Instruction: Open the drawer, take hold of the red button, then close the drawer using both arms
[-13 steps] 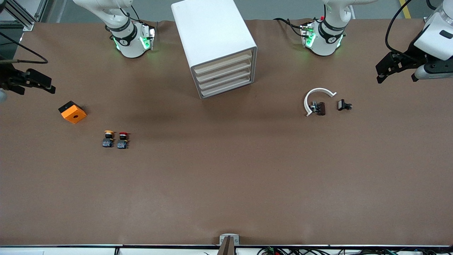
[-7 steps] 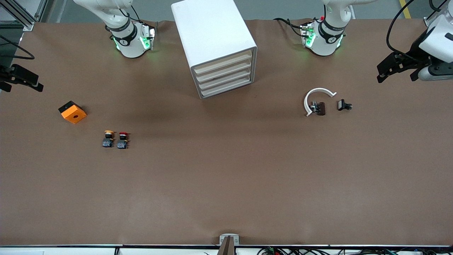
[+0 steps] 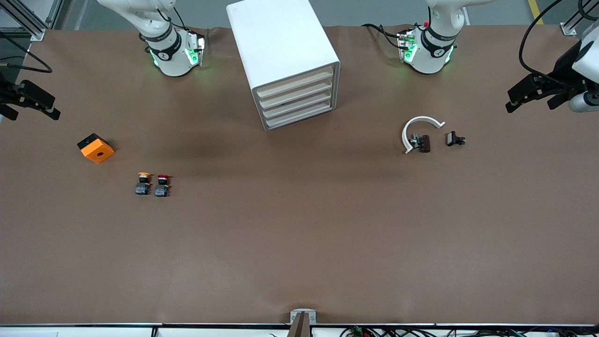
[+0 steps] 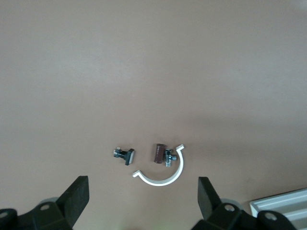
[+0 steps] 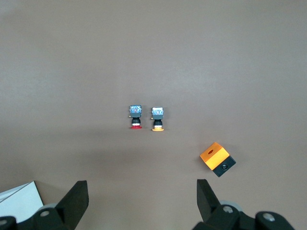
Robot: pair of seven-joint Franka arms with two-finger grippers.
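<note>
The white cabinet [image 3: 283,51] stands between the arm bases, with all four cream-fronted drawers [image 3: 296,99] shut. The red-capped button [image 3: 162,185] lies on the table nearer the camera, toward the right arm's end, beside a yellow-capped button [image 3: 143,183]. Both also show in the right wrist view, red [image 5: 135,117] and yellow [image 5: 158,118]. My right gripper [image 3: 27,106] hangs open and empty over the table edge at its own end; it also shows in its wrist view [image 5: 142,201]. My left gripper [image 3: 534,96] hangs open and empty over its end, also in its wrist view [image 4: 142,201].
An orange cube [image 3: 96,148] lies near the right gripper, and also shows in the right wrist view [image 5: 217,159]. A white C-shaped clip [image 3: 418,130], a brown cylinder [image 3: 424,143] and a small black part [image 3: 455,139] lie toward the left arm's end.
Both grippers have drawn a little outward toward their own ends of the table, still open. Nothing on the table has moved.
</note>
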